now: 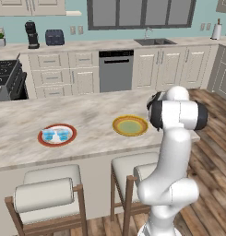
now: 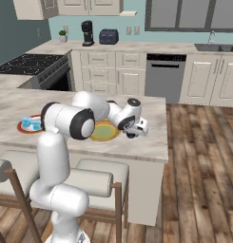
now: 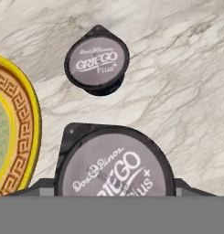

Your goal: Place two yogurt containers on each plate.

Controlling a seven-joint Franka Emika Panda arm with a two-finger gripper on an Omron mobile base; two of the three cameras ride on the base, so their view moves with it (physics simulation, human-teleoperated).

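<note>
While the gripper (image 2: 135,131) closes on one dark navy yogurt cup with a grey lid (image 3: 114,163), it hangs beside the round yellow plate (image 3: 15,132). A second dark cup (image 3: 97,60) stands on the marble counter (image 3: 177,82) near this plate. Two pale blue cups (image 1: 56,134) lie on the white red-rimmed plate (image 1: 56,142), well apart from it.

Bright, even, rendered light; soft faint shadows lie under the round yellow plate (image 1: 129,125) on the pale marble island counter (image 1: 22,124); base views slightly soft; no glare.
</note>
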